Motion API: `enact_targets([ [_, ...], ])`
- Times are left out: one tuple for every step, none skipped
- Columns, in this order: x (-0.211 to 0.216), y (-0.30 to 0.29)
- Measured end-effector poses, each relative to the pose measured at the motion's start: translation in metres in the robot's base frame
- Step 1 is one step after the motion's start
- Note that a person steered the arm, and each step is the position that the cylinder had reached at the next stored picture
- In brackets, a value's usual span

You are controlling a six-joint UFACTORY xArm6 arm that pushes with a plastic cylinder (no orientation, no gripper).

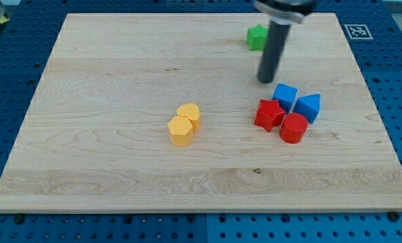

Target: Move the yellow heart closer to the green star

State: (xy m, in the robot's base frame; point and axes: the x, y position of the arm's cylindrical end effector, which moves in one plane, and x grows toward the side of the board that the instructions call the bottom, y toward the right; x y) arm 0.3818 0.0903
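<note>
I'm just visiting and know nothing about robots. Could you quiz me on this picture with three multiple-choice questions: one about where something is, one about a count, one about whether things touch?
1. Where is the green block?
A. near the view's top, just left of the rod
B. at the view's bottom left corner
C. among the red blocks

2. How many yellow blocks lie on the board?
A. one
B. two
C. four

3. What is my tip doing?
A. pressing on a yellow block
B. resting on a red block
C. touching no block, just above the blue ones

Answers:
1 A: the green block peeks out beside the rod near the top edge.
2 B: a yellow heart and another yellow block sit together.
3 C: bare wood shows between the tip and the nearest blue block.
</note>
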Motion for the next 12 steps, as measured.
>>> enact_targets([
  [0.001,-0.081],
  [0.02,-0.164],
  [0.064,-0.217],
  [0.123,-0.203],
  [0.161,-0.182],
  [0.165,-0.166],
  [0.161,-0.166],
  [0.152,-0.162],
  [0.143,-0.145],
  [0.132,-0.12],
  [0.118,-0.114],
  [0.102,-0.114],
])
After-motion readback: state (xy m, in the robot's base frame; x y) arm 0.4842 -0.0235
